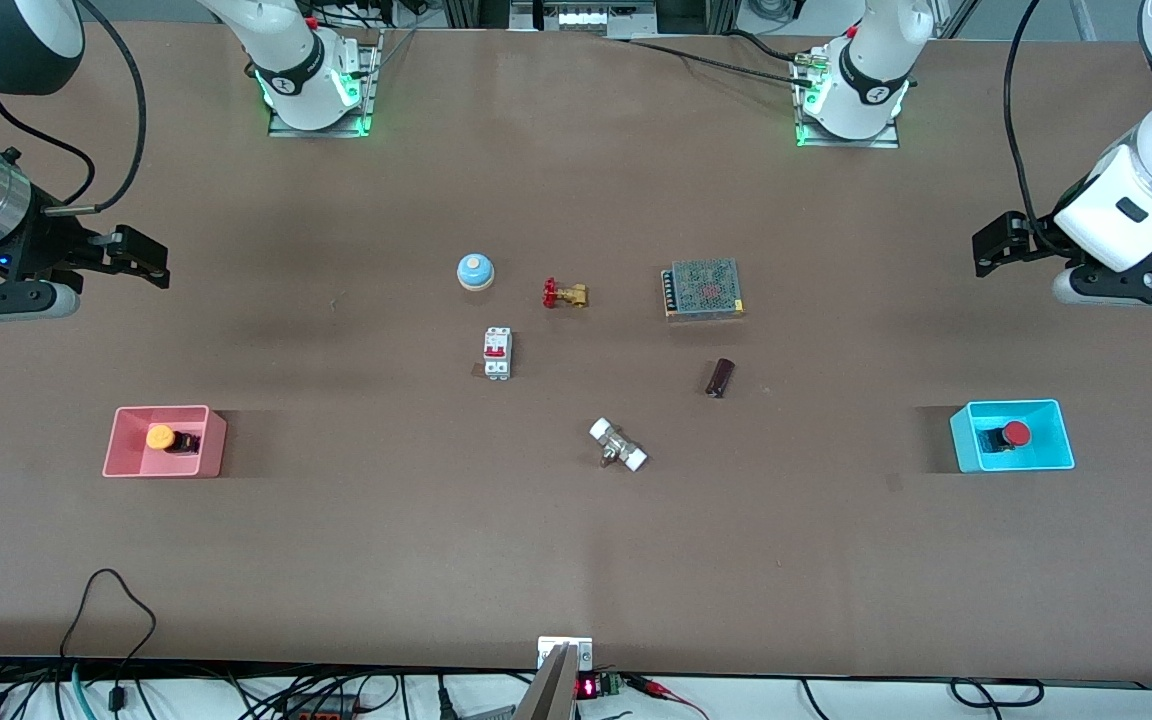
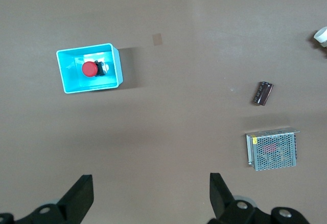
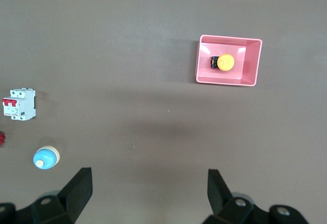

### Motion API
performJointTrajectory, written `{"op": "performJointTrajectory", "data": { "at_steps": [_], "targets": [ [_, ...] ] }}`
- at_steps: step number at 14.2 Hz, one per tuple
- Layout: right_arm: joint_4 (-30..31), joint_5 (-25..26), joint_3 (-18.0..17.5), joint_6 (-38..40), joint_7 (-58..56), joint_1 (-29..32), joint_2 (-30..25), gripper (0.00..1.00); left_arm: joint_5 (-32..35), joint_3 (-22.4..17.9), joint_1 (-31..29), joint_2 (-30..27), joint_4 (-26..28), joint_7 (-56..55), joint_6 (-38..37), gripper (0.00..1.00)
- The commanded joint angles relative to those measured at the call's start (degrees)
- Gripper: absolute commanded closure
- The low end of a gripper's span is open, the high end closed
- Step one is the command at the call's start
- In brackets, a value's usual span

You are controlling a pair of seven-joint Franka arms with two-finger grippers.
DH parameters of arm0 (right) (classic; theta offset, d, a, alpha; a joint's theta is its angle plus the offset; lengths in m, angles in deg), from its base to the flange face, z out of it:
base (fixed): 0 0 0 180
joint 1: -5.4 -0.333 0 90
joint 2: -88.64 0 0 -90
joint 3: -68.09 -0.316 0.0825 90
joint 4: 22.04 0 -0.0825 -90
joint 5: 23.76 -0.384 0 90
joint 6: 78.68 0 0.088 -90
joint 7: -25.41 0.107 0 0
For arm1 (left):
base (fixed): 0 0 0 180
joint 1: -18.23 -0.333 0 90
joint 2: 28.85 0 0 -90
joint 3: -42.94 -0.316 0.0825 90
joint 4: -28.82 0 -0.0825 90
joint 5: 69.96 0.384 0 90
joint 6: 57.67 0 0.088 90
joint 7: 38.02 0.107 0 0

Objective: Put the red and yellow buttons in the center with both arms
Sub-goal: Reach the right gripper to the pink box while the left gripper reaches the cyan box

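Note:
The yellow button (image 1: 159, 437) lies in the pink bin (image 1: 164, 410) toward the right arm's end of the table; it also shows in the right wrist view (image 3: 226, 61). The red button (image 1: 1015, 433) lies in the cyan bin (image 1: 1006, 404) toward the left arm's end; it also shows in the left wrist view (image 2: 89, 69). My right gripper (image 1: 151, 262) hangs open and empty above bare table, apart from the pink bin. My left gripper (image 1: 986, 250) hangs open and empty above bare table, apart from the cyan bin. The brown tabletop center (image 1: 596, 370) lies between them.
Around the table's middle lie a blue dome bell (image 1: 475, 271), a red-handled brass valve (image 1: 564, 294), a white circuit breaker (image 1: 497, 353), a mesh-covered power supply (image 1: 703, 288), a dark cylinder (image 1: 720, 377) and a white-ended fitting (image 1: 618, 445).

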State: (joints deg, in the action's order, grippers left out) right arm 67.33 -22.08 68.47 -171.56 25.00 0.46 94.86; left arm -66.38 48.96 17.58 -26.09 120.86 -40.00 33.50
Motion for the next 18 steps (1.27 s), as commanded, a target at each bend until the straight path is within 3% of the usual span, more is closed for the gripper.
{"op": "performJointTrajectory", "data": {
  "at_steps": [1,7,10,12,15,18],
  "targets": [
    [-1.3,-0.8,0.59,0.94,0.31,-0.42,0.46,0.0,-0.77,0.05,-0.14,-0.21,-0.98,0.31,-1.34,0.0],
    [-0.68,-0.72,0.5,0.77,0.14,0.01,0.37,0.0,-0.68,0.05,-0.05,0.57,-0.98,0.22,-1.26,0.0],
    [3.61,-2.47,0.15,-0.91,-0.21,1.33,0.37,0.0,-0.5,-0.65,-0.57,2.5,-0.89,0.13,-1.25,0.0],
    [5.11,-1.69,0.06,-1.95,-0.12,1.86,0.81,0.0,-1.2,-0.66,-3.64,6.97,-1.15,-0.22,-1.0,0.0],
    [6.0,0.77,0.06,-6.33,-0.21,4.84,3.79,0.0,-0.95,-0.74,-6.38,18.12,-13.24,0.22,-0.55,0.0],
    [6.96,3.31,0.06,-13.88,-1.61,8.44,8.35,0.0,0.89,-2.85,-10.94,25.7,-17.24,1.09,4.24,0.0]
  ]
}}
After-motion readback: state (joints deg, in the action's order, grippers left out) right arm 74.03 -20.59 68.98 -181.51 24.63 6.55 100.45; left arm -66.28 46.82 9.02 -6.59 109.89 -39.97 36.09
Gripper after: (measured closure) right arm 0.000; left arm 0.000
